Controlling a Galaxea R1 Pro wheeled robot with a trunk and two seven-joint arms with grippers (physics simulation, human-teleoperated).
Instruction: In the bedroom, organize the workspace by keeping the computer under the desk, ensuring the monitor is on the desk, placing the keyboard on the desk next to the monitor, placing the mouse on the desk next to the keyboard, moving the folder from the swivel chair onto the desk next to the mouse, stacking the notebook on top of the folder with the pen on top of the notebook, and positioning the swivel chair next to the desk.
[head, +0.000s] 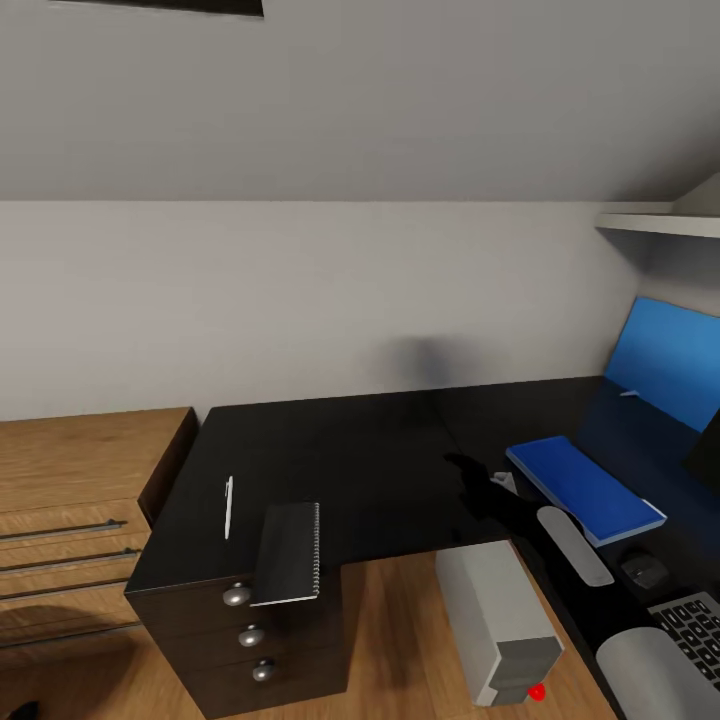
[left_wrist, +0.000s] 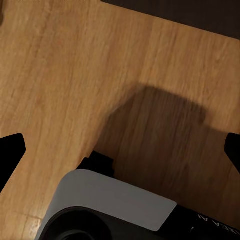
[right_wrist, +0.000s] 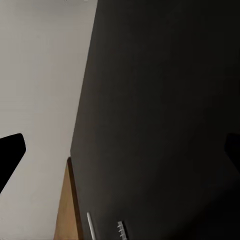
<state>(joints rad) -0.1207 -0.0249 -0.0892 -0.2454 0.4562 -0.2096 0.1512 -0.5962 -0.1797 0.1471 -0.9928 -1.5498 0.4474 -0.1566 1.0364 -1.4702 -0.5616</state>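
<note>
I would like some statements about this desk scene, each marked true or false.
1. The notebook lies on the folder. False: it lies apart, overhanging the desk edge above the drawer unit.
2. The pen lies beside the notebook. True.
3. The computer stands on the desk. False: it stands on the floor.
4. The folder lies on the desk. True.
5. The right hand is open. True.

1. Ahead of me, from 10 to 2 o'clock, a pale grey wall (head: 300, 300) rises to a sloped ceiling (head: 350, 90).
2. At 8 o'clock stands a low light-wood chest of drawers (head: 70, 480).
3. At 6 o'clock, a black drawer unit (head: 270, 640) with three silver knobs.
4. Below lies a light wood floor (head: 400, 640).
5. At 2 o'clock, a white wall shelf (head: 660, 222).
</note>
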